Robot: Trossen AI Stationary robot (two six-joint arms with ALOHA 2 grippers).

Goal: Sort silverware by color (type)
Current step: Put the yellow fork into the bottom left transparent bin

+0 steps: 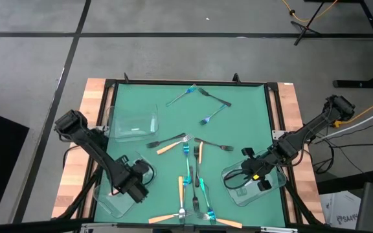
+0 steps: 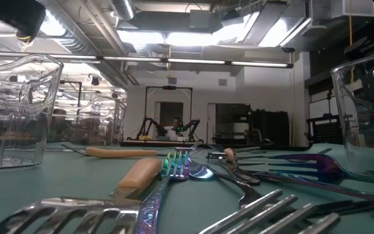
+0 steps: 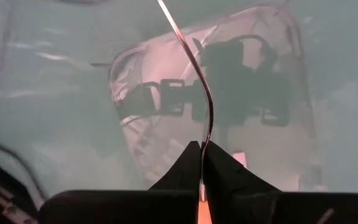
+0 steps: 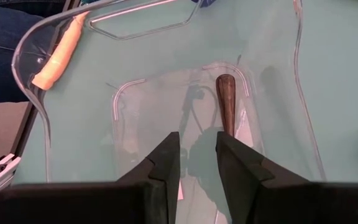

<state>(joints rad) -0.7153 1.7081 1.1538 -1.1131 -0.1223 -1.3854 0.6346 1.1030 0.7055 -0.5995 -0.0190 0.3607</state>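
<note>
Hovering over the clear plastic tray (image 1: 109,202) at the green mat's (image 1: 251,110) near-left corner, my left gripper (image 1: 135,183) pinches a slim orange-handled fork (image 3: 194,93). More orange, teal and dark forks (image 1: 188,169) lie scattered mid-mat. At the near-right corner my right gripper (image 1: 254,173), fingers slightly spread, hangs above another clear tray (image 1: 250,196) holding a dark-handled fork (image 4: 227,102). Beyond the table: grey floor and ceiling lights (image 2: 193,36).

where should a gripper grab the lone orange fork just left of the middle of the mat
Take the orange-handled fork by its handle, from straight above, jaws across the handle's width. It lies flat and diagonal, the handle is its thickest part, and the mat around that end is bare, while its tines lie near other forks.
</note>
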